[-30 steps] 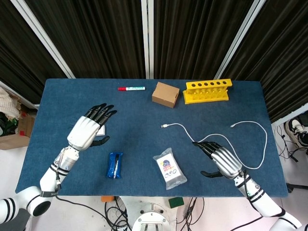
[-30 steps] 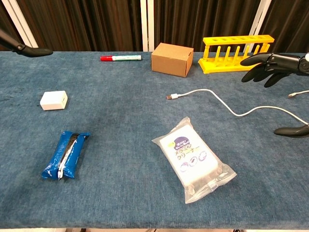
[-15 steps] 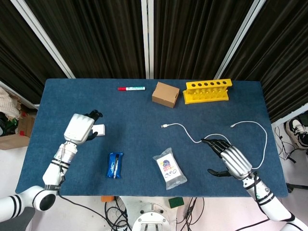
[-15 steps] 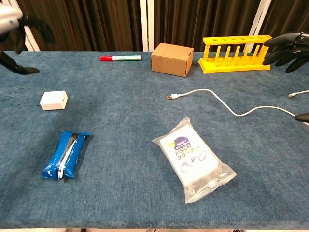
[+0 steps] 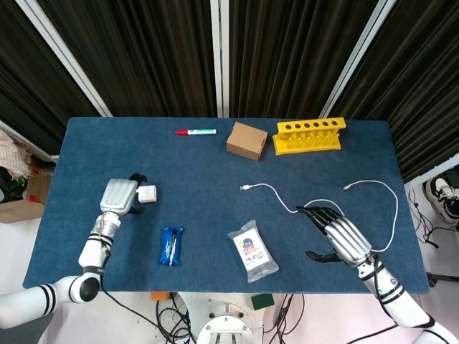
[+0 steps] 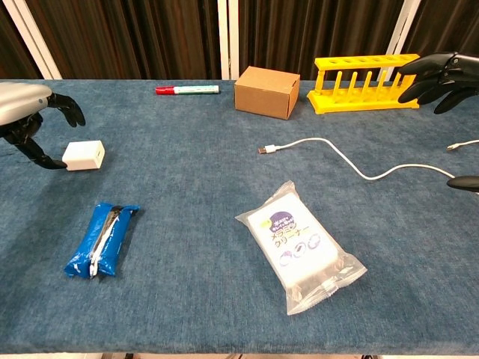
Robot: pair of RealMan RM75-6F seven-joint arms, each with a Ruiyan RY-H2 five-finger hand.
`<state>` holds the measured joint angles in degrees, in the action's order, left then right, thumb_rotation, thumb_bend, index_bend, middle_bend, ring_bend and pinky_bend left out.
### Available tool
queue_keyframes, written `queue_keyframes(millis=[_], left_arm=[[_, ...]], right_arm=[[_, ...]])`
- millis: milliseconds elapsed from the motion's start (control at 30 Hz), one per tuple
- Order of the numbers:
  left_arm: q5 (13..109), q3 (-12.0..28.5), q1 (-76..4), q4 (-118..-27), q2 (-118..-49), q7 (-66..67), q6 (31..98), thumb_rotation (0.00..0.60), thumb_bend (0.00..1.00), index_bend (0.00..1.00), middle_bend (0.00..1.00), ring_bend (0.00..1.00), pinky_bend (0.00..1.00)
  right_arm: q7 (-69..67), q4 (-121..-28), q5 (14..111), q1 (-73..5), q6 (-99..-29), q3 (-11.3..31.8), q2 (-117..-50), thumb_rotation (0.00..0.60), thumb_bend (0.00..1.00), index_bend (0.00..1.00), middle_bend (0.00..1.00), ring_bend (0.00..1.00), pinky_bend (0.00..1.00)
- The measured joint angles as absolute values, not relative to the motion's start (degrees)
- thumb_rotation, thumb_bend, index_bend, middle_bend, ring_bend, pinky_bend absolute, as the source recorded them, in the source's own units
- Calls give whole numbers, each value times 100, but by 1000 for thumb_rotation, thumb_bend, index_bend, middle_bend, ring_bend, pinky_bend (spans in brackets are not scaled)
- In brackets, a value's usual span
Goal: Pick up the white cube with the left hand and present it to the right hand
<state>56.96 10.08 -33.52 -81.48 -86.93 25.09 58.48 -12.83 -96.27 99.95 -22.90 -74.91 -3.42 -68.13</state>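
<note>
The white cube (image 5: 147, 193) (image 6: 84, 155) sits flat on the blue tablecloth at the left. My left hand (image 5: 118, 195) (image 6: 30, 112) has come down just left of it. Its thumb tip reaches the cube's left face, while the curled fingers (image 6: 69, 109) hang above and behind the cube without touching it. The cube rests on the cloth, not lifted. My right hand (image 5: 344, 236) (image 6: 438, 75) hovers over the right side of the table, fingers spread and holding nothing, far from the cube.
A blue packet (image 5: 171, 246) (image 6: 102, 239) lies just in front of the cube. A clear wipes pack (image 5: 252, 255) is mid-table and a white cable (image 5: 323, 204) runs near the right hand. At the back are a red marker (image 5: 196, 132), a cardboard box (image 5: 247, 140) and a yellow rack (image 5: 310, 135).
My left hand has dropped from above the cube to table height at its left side, thumb now against it. The right hand has barely shifted. The cube has not moved.
</note>
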Motion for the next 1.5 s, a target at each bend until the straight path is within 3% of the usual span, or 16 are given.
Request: queue_keyframes(millis=[567,1000,1500], left_arm=[[5611,1279,-3466,-6705,-9217,701,4959,600,139,292,262,765,1000],[5902,1318,-3593,-6527,-9132,-15,4465,600,171,321,268,764,1000],[5683,1320,-3647,-6498,-9196,187,4515,589,211,381,287,763,1000]], right_arm=[[-1105,-9733,9830,-2197,-7472,-295,-6797,600,176,119,212,190,252],[-1046,-9730,9777,-2151,-7477,-253,-6832,600,176,119,212,190,252],[-1105,-9716,9806,-2114,-7514,-243,-6827,600,176,119,212,190,252]])
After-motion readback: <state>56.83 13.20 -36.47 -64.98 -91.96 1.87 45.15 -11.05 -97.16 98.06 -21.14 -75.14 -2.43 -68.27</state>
